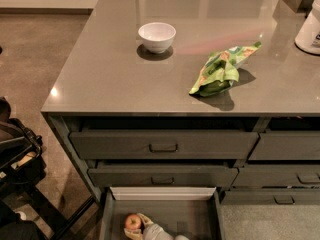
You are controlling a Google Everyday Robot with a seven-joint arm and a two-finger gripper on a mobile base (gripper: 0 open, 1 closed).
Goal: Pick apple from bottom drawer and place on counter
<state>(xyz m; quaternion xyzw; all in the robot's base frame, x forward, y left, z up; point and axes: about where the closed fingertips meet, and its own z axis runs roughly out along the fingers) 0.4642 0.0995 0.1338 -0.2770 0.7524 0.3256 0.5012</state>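
The bottom drawer (162, 193) is pulled open at the bottom of the view, showing its pale back rim and grey floor. The small red apple (132, 221) lies on the drawer floor at the left. My gripper (148, 229), pale grey with tan tips, is down inside the drawer, closed around the apple, holding it between its fingers. The lower part of the gripper is cut off by the frame edge. The glossy grey-brown counter (105, 74) spreads above the drawer cabinet.
A white bowl (156, 36) and a green snack bag (220, 70) lie on the counter. A white container (310, 31) stands at the right edge. Closed drawers (162, 145) sit above the open one. Dark robot parts (17, 159) stand at the left on the floor.
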